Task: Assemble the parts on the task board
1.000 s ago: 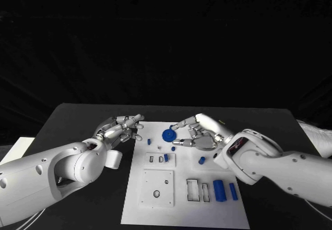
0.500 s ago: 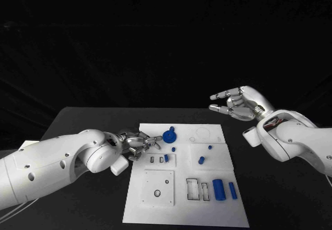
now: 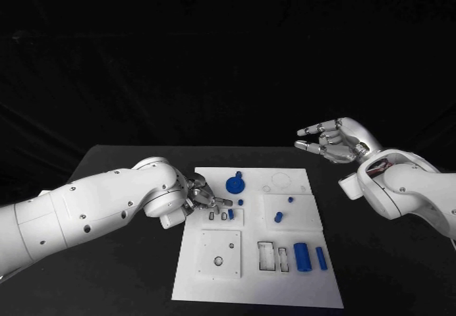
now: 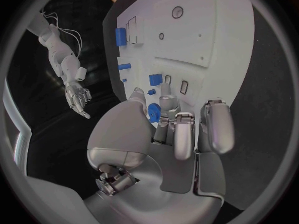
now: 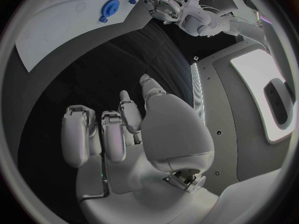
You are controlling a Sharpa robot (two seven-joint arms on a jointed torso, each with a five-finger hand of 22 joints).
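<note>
Parts in blue are seen scattered over the task board (image 3: pixel 249 289), which lies flat on the black worktop (image 3: pixel 114 164). A round gear-like part (image 3: pixel 234 184) sits near the board's far edge, a small upright peg (image 3: pixel 230 214) stands just on the near side of it, and a large cylinder (image 3: pixel 302 257) lies toward the board's near right corner, its long axis running from the near edge to the far edge. The left hand (image 3: pixel 202 199) is lowered over the board's left margin, its fingers bunched close to the small upright peg; whether anything is pinched cannot be told from the head view, and in the left wrist view (image 4: pixel 168 129) a blue piece (image 4: pixel 154 111) is seen against the fingertips. The right hand (image 3: pixel 333 140) is raised well clear of the board, beyond its far right corner, fingers loosely curled and holding nothing. The left hand is judged far nearer to the peg.
</note>
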